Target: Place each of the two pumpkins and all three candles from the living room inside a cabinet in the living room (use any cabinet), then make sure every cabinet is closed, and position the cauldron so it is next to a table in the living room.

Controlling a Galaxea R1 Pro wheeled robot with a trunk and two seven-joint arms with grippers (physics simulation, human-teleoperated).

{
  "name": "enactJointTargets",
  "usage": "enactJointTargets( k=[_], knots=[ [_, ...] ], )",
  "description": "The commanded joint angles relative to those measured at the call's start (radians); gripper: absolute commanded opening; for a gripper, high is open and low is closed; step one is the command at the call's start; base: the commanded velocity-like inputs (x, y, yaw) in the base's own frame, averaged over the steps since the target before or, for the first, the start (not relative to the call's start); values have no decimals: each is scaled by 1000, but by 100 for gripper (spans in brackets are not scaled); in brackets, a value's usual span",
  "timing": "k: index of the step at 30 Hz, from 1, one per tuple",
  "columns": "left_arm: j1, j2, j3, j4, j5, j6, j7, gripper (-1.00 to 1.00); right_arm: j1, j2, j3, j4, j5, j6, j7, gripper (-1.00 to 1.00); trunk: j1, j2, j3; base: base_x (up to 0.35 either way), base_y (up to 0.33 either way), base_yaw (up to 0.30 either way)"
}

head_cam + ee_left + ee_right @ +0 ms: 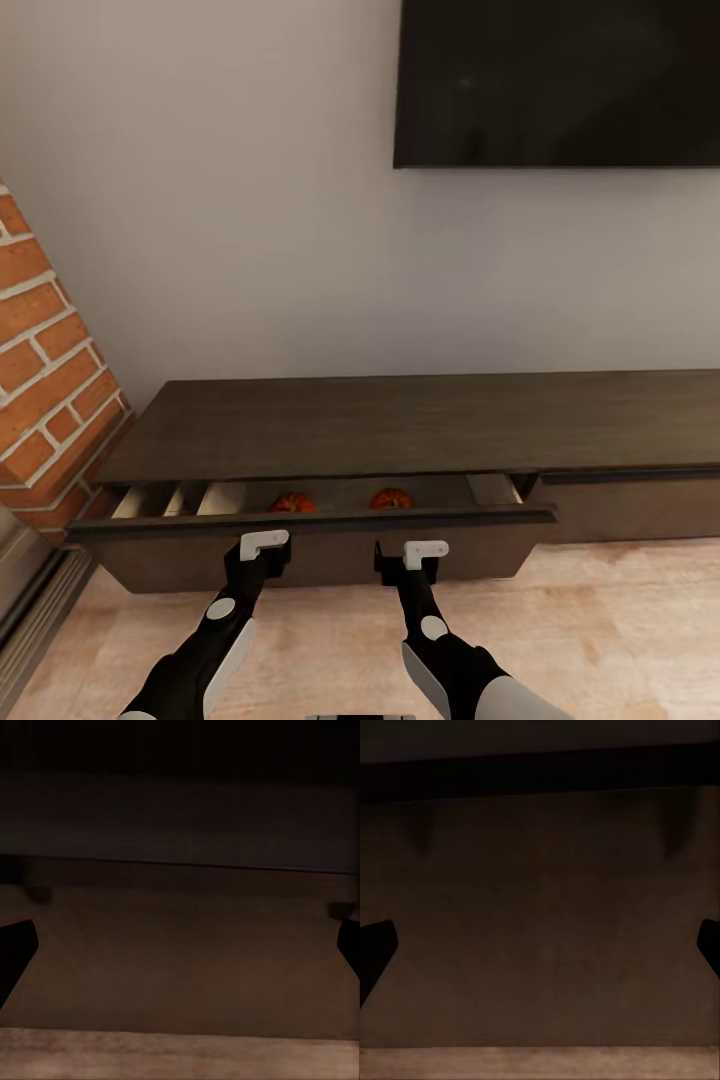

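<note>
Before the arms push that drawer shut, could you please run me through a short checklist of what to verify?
1. Both pumpkins inside the open cabinet drawer: ok.
2. Three candles inside: cannot tell; pale shapes at the drawer's left end are unclear.
3. Left gripper and right gripper at the drawer front: ok, both close against it.
4. Fingers spread and empty: ok in both wrist views.
5. Nothing standing above the drawer rim: ok.
6. Neighbouring drawer shut: ok, it looks flush.
</note>
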Motion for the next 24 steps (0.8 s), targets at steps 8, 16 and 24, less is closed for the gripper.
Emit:
enactJointTargets(
  k=[8,16,24],
  knots=[
    [0,0,0,0,-1,-1,-1,100,0,0,0,0,0,0,0,100,0,0,0,242,0,0],
    [0,-1,0,0,-1,-2,-1,100,0,0,0,0,0,0,0,100,0,0,0,187,0,0],
    [0,0,0,0,-1,-2,-1,100,0,0,0,0,0,0,1,100,0,0,0,29,0,0]
  ],
)
